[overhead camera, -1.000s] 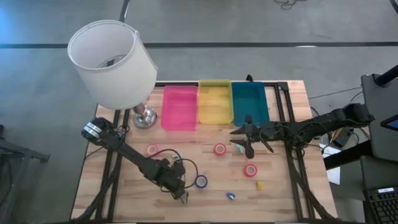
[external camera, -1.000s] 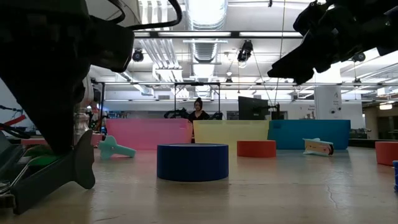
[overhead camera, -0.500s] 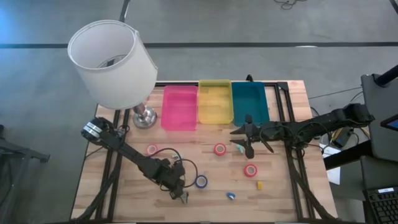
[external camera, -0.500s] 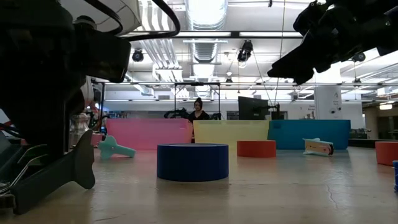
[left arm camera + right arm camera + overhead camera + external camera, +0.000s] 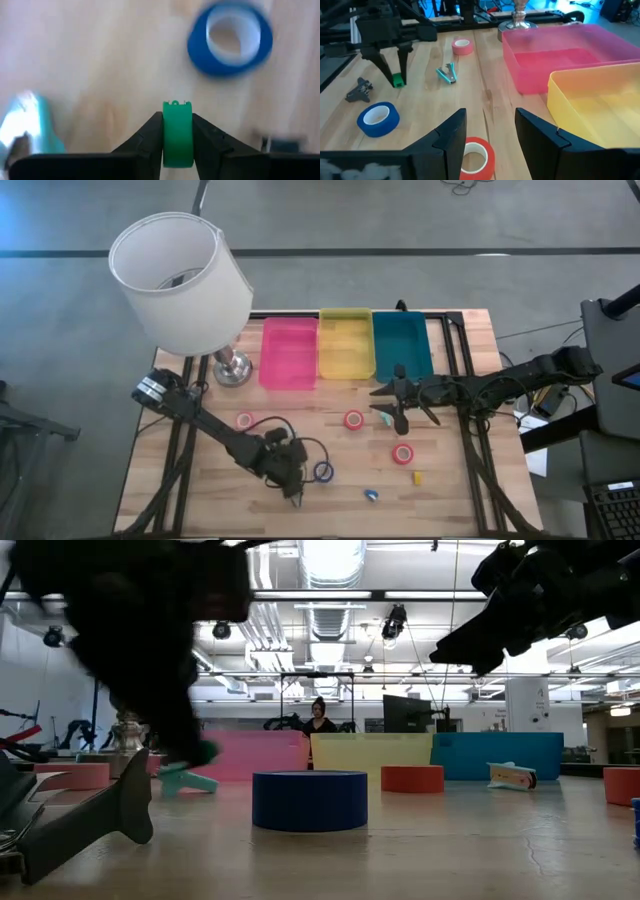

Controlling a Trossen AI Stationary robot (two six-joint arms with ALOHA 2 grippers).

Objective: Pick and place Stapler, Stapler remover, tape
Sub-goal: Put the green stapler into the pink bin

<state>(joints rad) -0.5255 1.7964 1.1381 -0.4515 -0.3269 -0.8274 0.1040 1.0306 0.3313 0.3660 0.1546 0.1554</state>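
My left gripper [image 5: 296,492] is shut on a small green piece [image 5: 177,131], which also shows in the right wrist view [image 5: 397,80], just beyond the dark blue tape roll [image 5: 323,471]. Pink and red tape rolls lie flat on the table, one at the left [image 5: 245,421], one mid-table [image 5: 353,420] and one at the right [image 5: 403,453]. A teal stapler remover [image 5: 447,73] lies near the left arm. My right gripper [image 5: 400,412] is open and empty over a small pale and teal thing [image 5: 510,775]. My left gripper pinches the green piece's two opposite sides [image 5: 170,131] between its two fingertips. The fingers [image 5: 402,57] point down from above. The piece [image 5: 397,80] sits at the finger ends; the low view shows it a little above the table.
Pink [image 5: 289,352], yellow [image 5: 346,345] and teal [image 5: 402,345] bins stand in a row at the far edge. A white lamp [image 5: 180,280] stands at the far left. A dark claw-shaped thing [image 5: 360,90] and small yellow [image 5: 417,477] and blue [image 5: 371,494] pieces lie near the front.
My left gripper has risen from the table and gone a little toward the table's right edge, nearer the blue tape roll, still shut on the green piece. It is blurred by this motion in the low view.
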